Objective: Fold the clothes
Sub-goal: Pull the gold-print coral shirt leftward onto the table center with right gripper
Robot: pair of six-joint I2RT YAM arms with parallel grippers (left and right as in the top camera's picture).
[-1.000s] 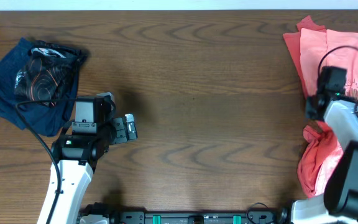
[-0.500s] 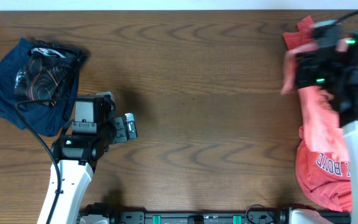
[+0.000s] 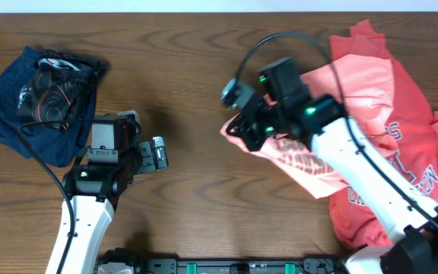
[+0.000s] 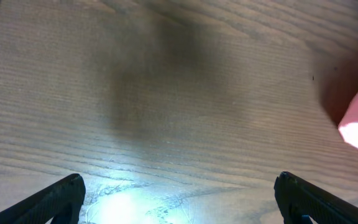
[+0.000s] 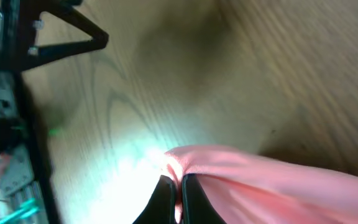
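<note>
The light salmon-pink cotton T-shirt with dark block lettering (image 3: 333,91) is soft, thin and creased. It is drawn out into a long wedge over the middle and right of the brown wood-grain table (image 3: 196,61). Its narrow tip points left at the table's centre. From there the cloth widens to the right and slightly away, so its long axis runs left to right with a small tilt to the far side. The lettering faces up along the near edge.

The right gripper (image 3: 238,131) has its two dark fingers (image 5: 165,198) pressed shut on that tip. In the wrist view the pink fabric (image 5: 260,180) bunches into a fold just at the fingertips. The pinched corner looks lifted off the wood there.

The wide end of the pink shirt lies over the left part of the darker coral-red T-shirt with a navy-and-white print (image 3: 420,114). This one sits rumpled along the right edge of the table, running from far to near.

The left gripper (image 3: 158,154) stands at the near left with its fingers (image 4: 61,196) spread wide and nothing between them. Bare wood lies under it, well apart from the pink tip.

At the far left is a crumpled navy-blue garment (image 3: 2,114) with a black garment marked with thin pale lines (image 3: 52,91) on top of it. Both lie well clear of the two shirts.
</note>
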